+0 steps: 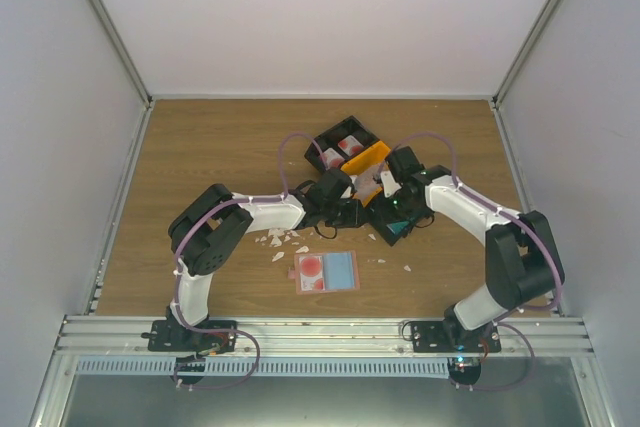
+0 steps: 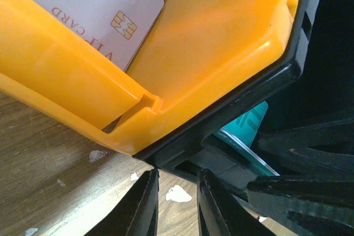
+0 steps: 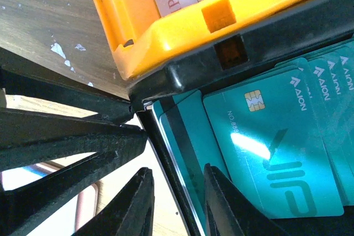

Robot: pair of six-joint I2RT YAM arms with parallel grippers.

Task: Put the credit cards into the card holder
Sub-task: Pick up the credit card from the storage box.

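Landmark: glossy orange plastic bin (image 2: 221, 42), with rounded corners and a moulded notch in the rim. Inside it is a smooth white plastic card (image 2: 94, 4) with a gold chip and red print. Butted against its corner is a matte black plastic bin (image 3: 287, 31) holding a fanned stack of shiny teal plastic cards (image 3: 276, 153) with gold chips and pale lettering.

Left gripper (image 2: 178, 203), black ribbed fingers, sits just below the orange bin's corner over the wood-grain table (image 2: 44, 153). Its jaws are a narrow gap apart with nothing between them.

Right gripper (image 3: 177, 203) is beside the same corner, jaws partly apart, straddling the black bin's wall and the outermost teal card edge. A gap shows between one finger and the wall; whether the other finger touches the card is unclear.

Salmon-pink flat card holder (image 1: 325, 272), rectangular, lies on the table well nearer the arm bases than the orange bin, apart from both grippers. Flaky white crumbs (image 1: 285, 242) are scattered between it and the bin.
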